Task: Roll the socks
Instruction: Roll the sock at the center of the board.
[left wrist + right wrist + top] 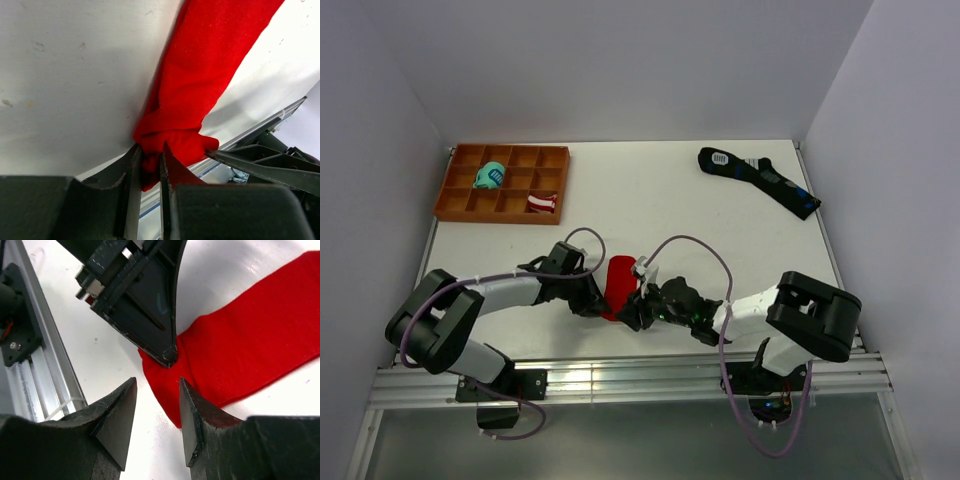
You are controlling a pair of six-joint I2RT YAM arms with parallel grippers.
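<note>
Tool of the left arm (pixel 150 150) pinches the near end of the socks (pixel 200 75), which lie flat by the desk's (pixel 670 190) front edge; right tool (pixel 157 385) gapes open at that end. You seem to be starting the roll: next, curl the pinched end over itself.

No readable text, brand or number anywhere. White label (pixel 719 158) on the black sock (pixel 765 180), far beyond the right claw (pixel 630 315), too small to read.
</note>
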